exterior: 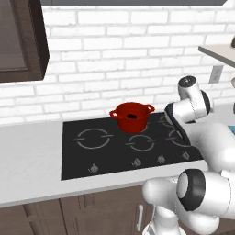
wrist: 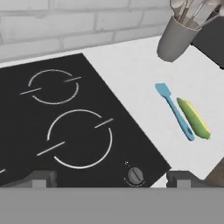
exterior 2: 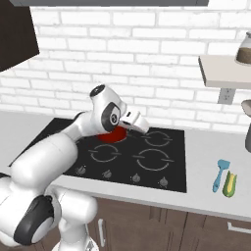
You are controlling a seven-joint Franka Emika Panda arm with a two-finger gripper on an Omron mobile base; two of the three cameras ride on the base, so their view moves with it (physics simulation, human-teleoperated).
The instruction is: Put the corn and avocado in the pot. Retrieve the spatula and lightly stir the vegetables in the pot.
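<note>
The red pot point(exterior: 131, 117) stands on the back middle burner of the cooktop, and the arm partly hides this pot point(exterior 2: 113, 135) in the right base view. A small dark lump, the avocado point(exterior: 133, 116), lies inside it. The pale yellow-green corn point(wrist: 194, 118) lies on the white counter right of the cooktop, with the blue spatula point(wrist: 175, 111) side by side on its left. Both the corn point(exterior 2: 229, 184) and the spatula point(exterior 2: 220, 174) sit near the counter's front edge. My gripper point(wrist: 111, 179) hovers open over the cooktop's right burners, well short of them, with nothing between its fingertips point(wrist: 43, 178).
The black cooktop point(exterior: 78, 160) has knobs point(wrist: 135, 175) along its front. A grey utensil holder point(wrist: 177, 39) stands at the back of the counter beyond the spatula. A shelf point(exterior 2: 223, 71) carrying a jar juts from the brick wall above that side.
</note>
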